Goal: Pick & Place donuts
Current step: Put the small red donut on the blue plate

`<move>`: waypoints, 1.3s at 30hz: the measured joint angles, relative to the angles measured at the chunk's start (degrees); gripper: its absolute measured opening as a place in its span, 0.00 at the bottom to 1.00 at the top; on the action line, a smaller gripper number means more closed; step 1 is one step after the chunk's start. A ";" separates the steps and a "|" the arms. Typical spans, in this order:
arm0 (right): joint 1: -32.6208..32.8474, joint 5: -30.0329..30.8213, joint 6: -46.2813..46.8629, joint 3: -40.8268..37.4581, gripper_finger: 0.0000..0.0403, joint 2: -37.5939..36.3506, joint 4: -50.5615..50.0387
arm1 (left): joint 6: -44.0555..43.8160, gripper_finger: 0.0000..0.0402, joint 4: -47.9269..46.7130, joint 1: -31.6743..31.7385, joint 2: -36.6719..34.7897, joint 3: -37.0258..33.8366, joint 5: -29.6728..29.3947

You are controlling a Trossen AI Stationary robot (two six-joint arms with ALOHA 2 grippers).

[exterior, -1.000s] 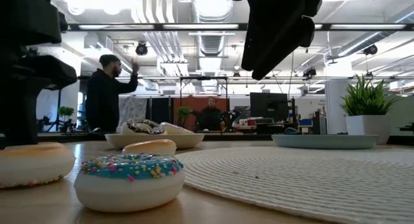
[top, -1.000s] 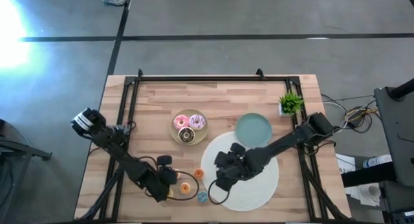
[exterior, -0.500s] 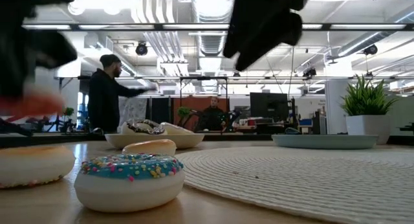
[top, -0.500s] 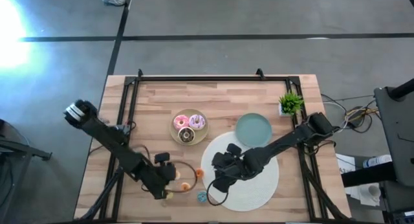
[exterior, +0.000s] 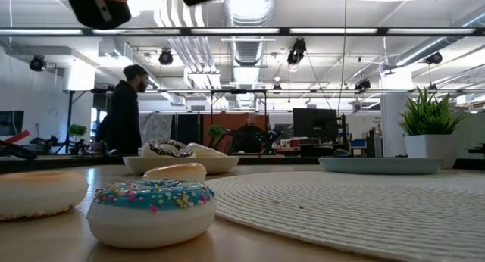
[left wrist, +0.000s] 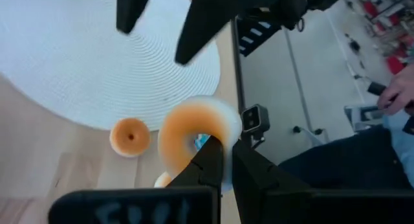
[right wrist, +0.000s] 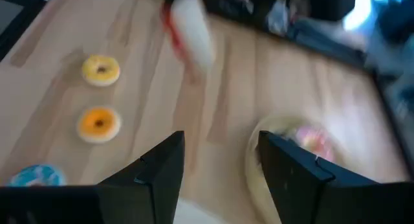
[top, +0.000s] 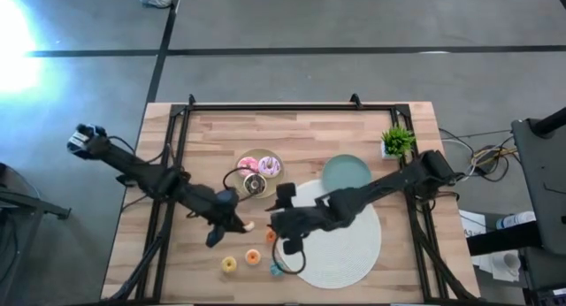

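My left gripper (top: pixel 239 224) hangs over the table's near middle, shut on a red-iced mini donut (left wrist: pixel 191 138), between the beige plate (top: pixel 241 160) and the loose minis. Yellow (top: pixel 229 263), orange (top: pixel 253 256) and blue (top: pixel 276 269) mini donuts lie flat on the wood near the near edge. Another orange one (top: pixel 271 236) lies by the mat's rim. The larger donuts (top: pixel 268 167) rest in the beige plate. My right gripper (top: pixel 274 225) is open above the white mat's left rim, close beside the left gripper and touching nothing. My left gripper pinches the mini donut by its ring (left wrist: pixel 206 141). One finger (left wrist: pixel 210 164) sits at the hole and the other (left wrist: pixel 244 164) on the outer rim. The donut is lifted clear of the table and stands out past the fingertips.
The big white mat (top: pixel 349 248) covers the near right of the table, with the teal plate (top: pixel 345 175) beyond it and a small potted plant (top: pixel 397 140) at the far right. A black frame rail runs along the table's sides. A person (exterior: pixel 125 110) stands in the room behind.
My left gripper has risen from the near edge with the red mini donut and moved toward the far edge, nearer the beige plate; the yellow mini it covered now shows. My right gripper has moved toward the table's left and upward, leaving the middle of the mat.
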 joint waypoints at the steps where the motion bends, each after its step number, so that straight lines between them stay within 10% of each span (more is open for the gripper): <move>1: -0.45 -0.51 -1.61 0.35 0.49 0.00 0.18 | 0.37 0.00 0.69 0.72 0.45 0.02 1.21; 18: -1.55 -2.20 -8.01 1.46 0.65 0.09 -0.09 | 7.27 0.00 2.14 8.76 4.81 1.38 5.06; 39: -3.58 -6.05 -0.75 1.23 0.23 0.24 -2.06 | 8.92 0.00 4.99 11.09 6.53 1.27 7.06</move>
